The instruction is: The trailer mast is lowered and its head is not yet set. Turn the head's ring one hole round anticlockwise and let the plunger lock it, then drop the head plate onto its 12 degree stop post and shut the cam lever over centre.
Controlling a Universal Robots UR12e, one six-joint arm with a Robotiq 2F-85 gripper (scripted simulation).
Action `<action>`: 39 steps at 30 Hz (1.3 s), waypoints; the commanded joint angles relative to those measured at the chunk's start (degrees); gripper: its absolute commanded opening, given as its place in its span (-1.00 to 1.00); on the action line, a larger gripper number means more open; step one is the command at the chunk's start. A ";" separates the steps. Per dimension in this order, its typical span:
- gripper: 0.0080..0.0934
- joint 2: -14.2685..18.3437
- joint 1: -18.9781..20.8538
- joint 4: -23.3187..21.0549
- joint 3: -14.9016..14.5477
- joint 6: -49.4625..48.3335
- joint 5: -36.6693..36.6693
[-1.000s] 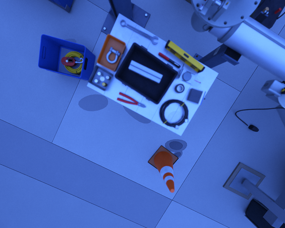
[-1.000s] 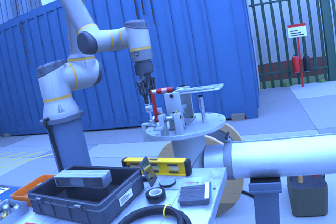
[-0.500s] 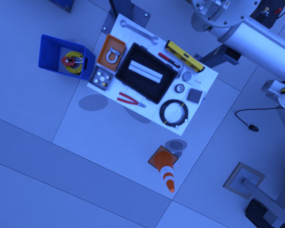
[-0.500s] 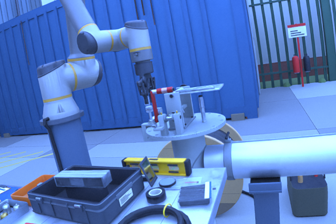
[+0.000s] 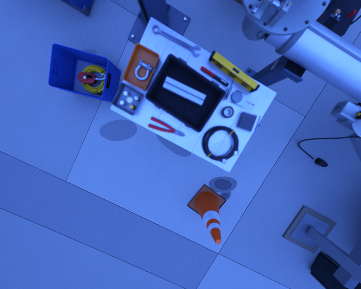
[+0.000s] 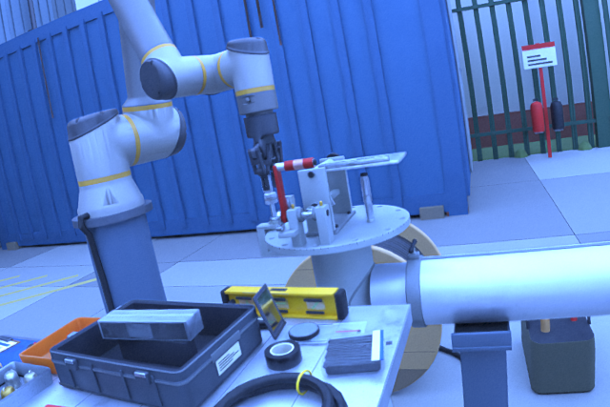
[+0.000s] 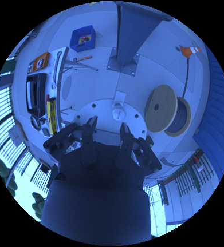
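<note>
The plunger knob [image 6: 268, 195] [image 7: 118, 112] stands upright at the near left edge of the head's ring [image 6: 335, 235] [image 7: 111, 120]. My gripper [image 6: 263, 173] [image 7: 108, 125] hangs just above the knob, pointing down. It is open and holds nothing. The cam lever [image 6: 288, 181], red with a red-and-white striped handle, stands raised right of the gripper. The head plate [image 6: 364, 160] lies tilted up above its bracket. A stop post [image 6: 366, 195] stands on the ring under the plate's far end, apart from it. The ring tops the lowered mast [image 6: 512, 284] [image 5: 326, 53].
The cam lever stands close beside the fingers. A table [image 5: 193, 93] in front of the mast carries a black case [image 6: 157, 343], a yellow level [image 6: 286, 301], tape and cable. A cable drum [image 7: 167, 110] sits behind the ring. A cone [image 5: 210, 214] and a blue bin [image 5: 82, 73] stand on the floor.
</note>
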 commanded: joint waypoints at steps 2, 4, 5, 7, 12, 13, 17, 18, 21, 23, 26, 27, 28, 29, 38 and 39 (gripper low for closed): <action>0.17 0.11 0.00 -0.16 0.00 0.00 0.00; 0.17 0.25 0.00 -0.34 0.03 0.00 0.00; 0.17 0.33 0.00 -0.43 0.05 0.00 0.00; 0.17 0.50 0.00 -0.65 0.09 0.00 0.00; 0.17 1.02 0.00 -1.28 0.20 0.00 0.00; 0.17 1.14 0.00 -1.42 0.22 0.00 0.00; 0.17 1.64 0.00 -2.02 0.33 0.00 0.00; 0.17 1.77 0.00 -2.17 0.35 0.00 0.00; 0.17 2.17 0.00 -2.66 0.43 0.00 0.00; 0.17 2.44 0.00 -2.98 0.48 0.00 0.00; 0.17 2.85 0.00 -3.46 0.56 0.00 0.00; 0.17 2.98 0.00 -3.62 0.58 0.00 0.00; 0.17 3.12 0.00 -3.78 0.60 0.00 0.00; 0.17 3.25 0.00 -3.93 0.62 0.00 0.00; 0.17 4.28 0.00 -5.14 0.79 0.00 0.00; 0.17 4.37 0.00 -5.24 0.81 0.00 0.00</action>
